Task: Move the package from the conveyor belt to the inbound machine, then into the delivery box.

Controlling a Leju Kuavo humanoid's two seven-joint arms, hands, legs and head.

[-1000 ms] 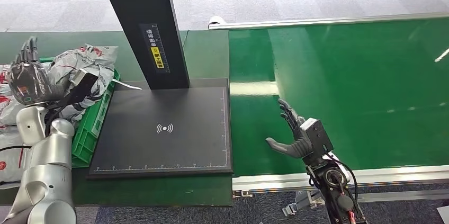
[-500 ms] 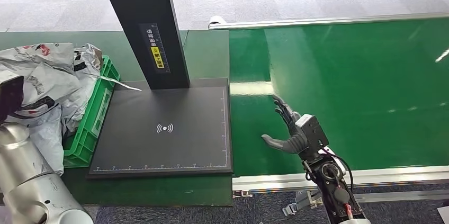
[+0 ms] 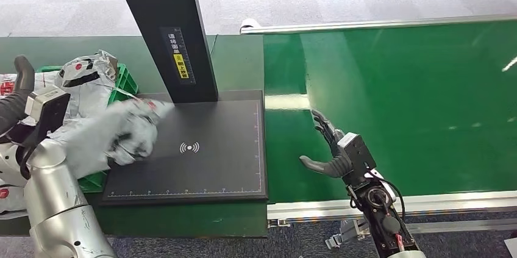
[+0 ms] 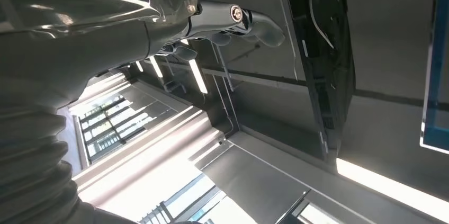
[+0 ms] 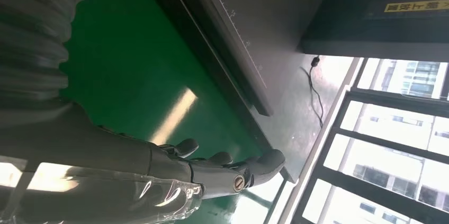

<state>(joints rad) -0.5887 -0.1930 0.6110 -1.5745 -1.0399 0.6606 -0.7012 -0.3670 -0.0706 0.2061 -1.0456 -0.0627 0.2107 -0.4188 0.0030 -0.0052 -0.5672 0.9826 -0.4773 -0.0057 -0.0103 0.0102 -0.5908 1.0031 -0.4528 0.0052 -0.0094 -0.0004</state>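
Note:
A grey plastic package (image 3: 119, 133) shows blurred across the rim of the green delivery box (image 3: 95, 180) and the left part of the inbound machine's black plate (image 3: 201, 166). My left hand (image 3: 18, 96) is raised at the far left, apart from the package; the left wrist view shows my left hand (image 4: 212, 20) against the ceiling with nothing in it. My right hand (image 3: 329, 151) hovers open over the green conveyor belt (image 3: 414, 99), just right of the plate. The right wrist view shows my right hand (image 5: 212, 173) empty above the belt (image 5: 137, 75).
The machine's black column (image 3: 177, 38) rises from the plate's far edge. More grey packages (image 3: 85, 75) are piled in the box. The belt's metal rail (image 3: 427, 200) runs along its near side, with carpet floor beyond the far rail.
The grey package has come from over the box toward the plate and is blurred in motion. My left arm has swung and its hand is raised again. My right hand drifted slightly left.

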